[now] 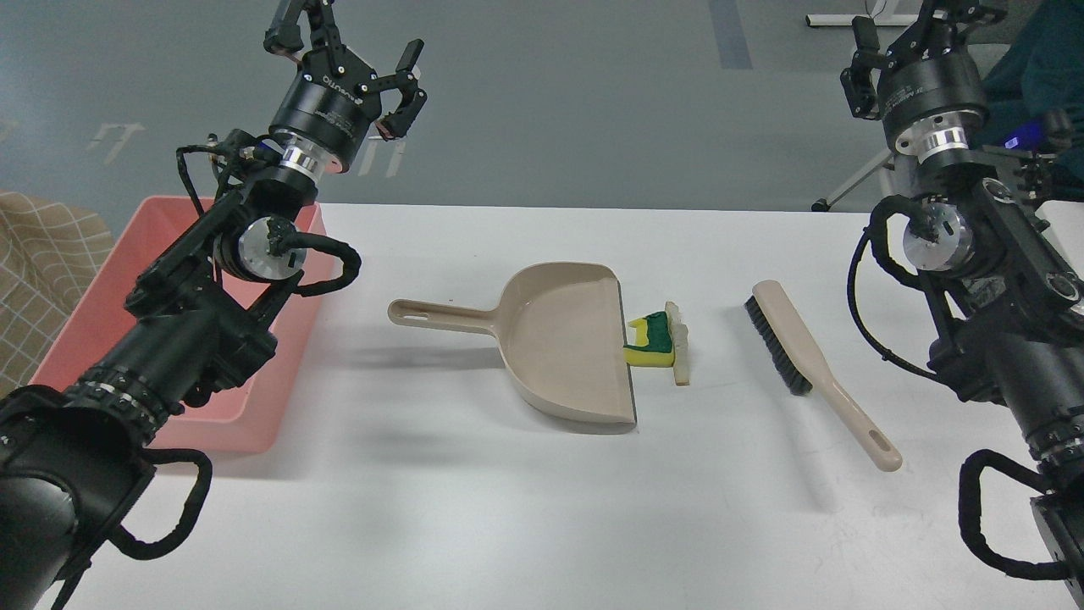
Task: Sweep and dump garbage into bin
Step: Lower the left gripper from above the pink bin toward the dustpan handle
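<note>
left gripper [356, 42] fingers spread, holding nothing, raised above bin [93, 313]; right gripper [923, 25] state unclear, cropped.

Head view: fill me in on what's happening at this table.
Nothing is being handled yet. The left pincer is raised, open and empty above the pink bin; the right pincer is also raised clear of the table, partly cut off by the frame, so its state cannot be told. The beige dustpan lies mid-table, empty, with the sponge and bread slice right at its lip. The brush lies untouched to their right. Sweeping has not started.
</note>
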`<act>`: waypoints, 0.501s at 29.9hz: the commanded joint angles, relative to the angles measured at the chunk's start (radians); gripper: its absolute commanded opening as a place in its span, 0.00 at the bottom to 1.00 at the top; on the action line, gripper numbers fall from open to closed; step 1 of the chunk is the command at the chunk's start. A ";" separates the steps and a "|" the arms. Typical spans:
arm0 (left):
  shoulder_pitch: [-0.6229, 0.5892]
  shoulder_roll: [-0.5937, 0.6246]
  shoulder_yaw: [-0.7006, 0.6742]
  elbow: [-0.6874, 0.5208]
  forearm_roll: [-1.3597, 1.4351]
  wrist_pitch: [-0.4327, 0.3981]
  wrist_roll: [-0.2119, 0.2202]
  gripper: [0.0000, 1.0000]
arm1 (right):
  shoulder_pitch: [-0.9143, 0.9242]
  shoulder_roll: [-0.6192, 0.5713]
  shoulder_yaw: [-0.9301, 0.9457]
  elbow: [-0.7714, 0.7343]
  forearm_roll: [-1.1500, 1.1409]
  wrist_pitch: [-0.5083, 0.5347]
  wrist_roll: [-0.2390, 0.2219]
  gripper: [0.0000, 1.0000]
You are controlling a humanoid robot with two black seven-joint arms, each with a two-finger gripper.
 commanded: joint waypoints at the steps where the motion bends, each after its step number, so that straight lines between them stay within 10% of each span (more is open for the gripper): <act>1: -0.005 0.007 -0.004 -0.003 0.001 -0.024 0.003 0.98 | -0.003 -0.010 -0.002 -0.022 0.000 -0.009 0.000 1.00; 15: -0.015 0.064 0.003 0.014 -0.004 -0.033 0.013 0.98 | 0.023 -0.038 -0.003 -0.089 0.000 -0.009 -0.002 1.00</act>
